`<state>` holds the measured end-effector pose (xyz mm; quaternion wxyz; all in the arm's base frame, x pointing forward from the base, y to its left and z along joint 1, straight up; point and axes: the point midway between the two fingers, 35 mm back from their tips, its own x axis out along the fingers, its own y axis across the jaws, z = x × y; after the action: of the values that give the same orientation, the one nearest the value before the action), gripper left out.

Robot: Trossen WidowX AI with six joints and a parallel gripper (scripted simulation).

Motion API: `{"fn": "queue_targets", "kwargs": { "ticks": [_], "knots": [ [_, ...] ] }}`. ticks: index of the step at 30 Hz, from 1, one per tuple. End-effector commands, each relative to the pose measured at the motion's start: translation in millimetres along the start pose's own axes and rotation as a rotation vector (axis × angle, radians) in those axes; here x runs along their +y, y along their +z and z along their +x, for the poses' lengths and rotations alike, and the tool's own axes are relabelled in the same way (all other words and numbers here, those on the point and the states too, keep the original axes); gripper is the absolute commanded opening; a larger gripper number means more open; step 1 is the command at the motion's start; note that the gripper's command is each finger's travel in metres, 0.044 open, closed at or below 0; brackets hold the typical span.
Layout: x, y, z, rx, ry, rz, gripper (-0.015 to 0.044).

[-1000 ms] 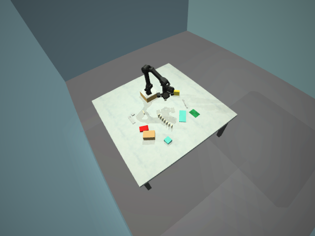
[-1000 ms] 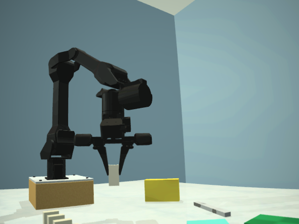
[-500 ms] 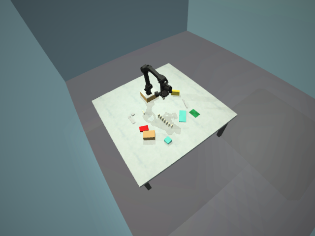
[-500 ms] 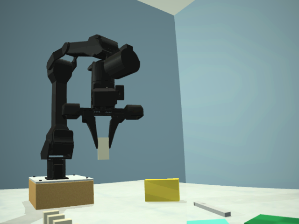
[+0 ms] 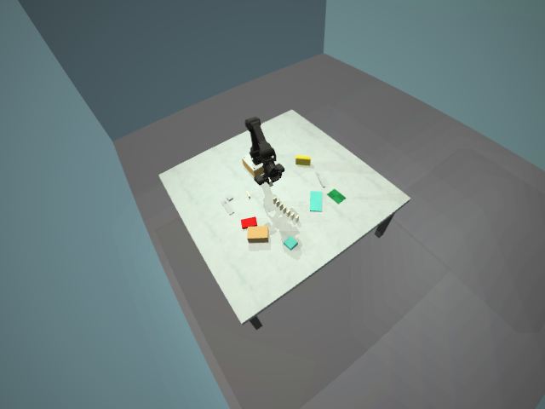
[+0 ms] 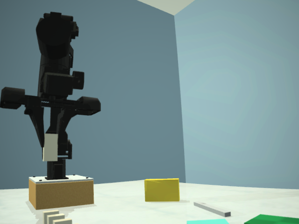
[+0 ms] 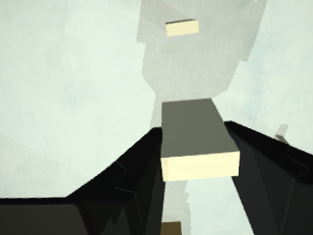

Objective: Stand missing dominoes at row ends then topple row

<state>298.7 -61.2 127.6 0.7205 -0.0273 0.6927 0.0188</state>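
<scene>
My gripper (image 5: 269, 181) (image 6: 50, 144) (image 7: 192, 133) is shut on a cream domino (image 6: 51, 150) (image 7: 201, 166), held upright well above the table. The held domino is between the base and the near end of the row. Several standing dominoes (image 5: 286, 211) form a slanting, evenly spaced row; the back of the row also shows at the lower left of the exterior view, where three dominoes (image 6: 62, 221) are partly visible. In the wrist view one domino top (image 7: 182, 27) shows ahead of the held one. Another single domino (image 5: 248, 194) is apart, left of the row.
A red block (image 5: 249, 222), orange box (image 5: 257, 233) and small teal block (image 5: 290, 242) are toward the front. A teal plate (image 5: 316, 201), green piece (image 5: 335, 195), grey bar (image 5: 320, 179) and yellow block (image 5: 302, 160) (image 6: 161, 190) are on the right. Grey pieces (image 5: 227, 206) are left.
</scene>
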Motion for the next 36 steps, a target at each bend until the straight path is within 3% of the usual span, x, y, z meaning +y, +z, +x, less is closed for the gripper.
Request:
{"fn": "queue_targets", "kwargs": {
  "ticks": [1,6,27,36],
  "knots": [
    [-8,1,1,0.005,-0.001,-0.043,0.0107],
    [-9,3,9,0.005,-0.001,-0.043,0.0107],
    [-9,0,128,0.005,0.000,-0.043,0.0107],
    [-8,0,131,0.005,0.000,-0.043,0.0107]
  ]
}}
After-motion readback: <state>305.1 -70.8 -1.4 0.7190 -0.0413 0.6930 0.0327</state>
